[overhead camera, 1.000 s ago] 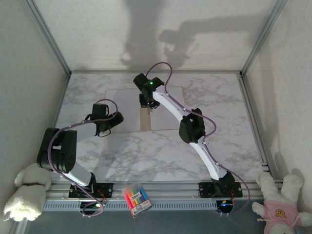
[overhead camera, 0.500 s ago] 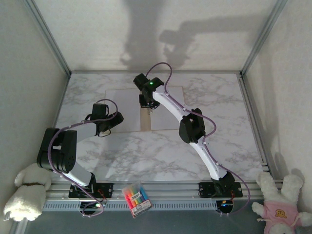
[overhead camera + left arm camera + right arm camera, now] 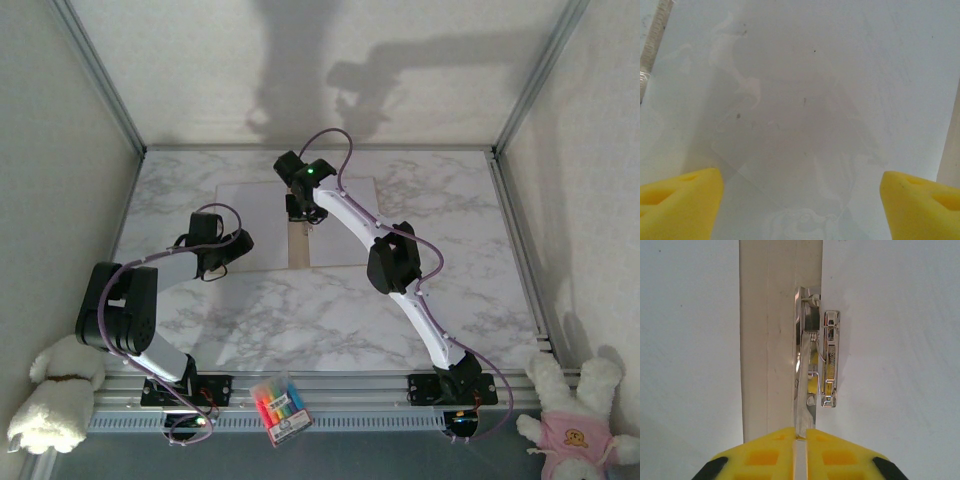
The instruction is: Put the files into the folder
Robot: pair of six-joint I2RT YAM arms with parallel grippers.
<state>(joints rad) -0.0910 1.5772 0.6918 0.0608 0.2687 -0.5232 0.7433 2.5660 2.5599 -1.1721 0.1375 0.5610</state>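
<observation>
The folder [image 3: 300, 246] lies open in the middle of the table, and only a tan strip [image 3: 765, 340] of it shows. White files [image 3: 248, 215] cover it on either side. A shiny metal clip [image 3: 816, 360] sits along that strip. My right gripper [image 3: 800, 440] is shut on the clip's thin lever, seen from above at the strip's far end [image 3: 300, 208]. My left gripper [image 3: 800, 210] hovers open over the left white sheet [image 3: 805, 100], its yellow fingertips [image 3: 680, 200] wide apart with nothing between them.
A pack of coloured markers [image 3: 279, 407] lies at the near edge between the arm bases. Plush toys sit at the near left [image 3: 50, 400] and near right [image 3: 575, 420] corners. Metal frame posts and white walls enclose the marble table [image 3: 450, 220].
The right gripper's jaws have pinched slightly tighter on the clip lever. Neither arm has visibly moved.
</observation>
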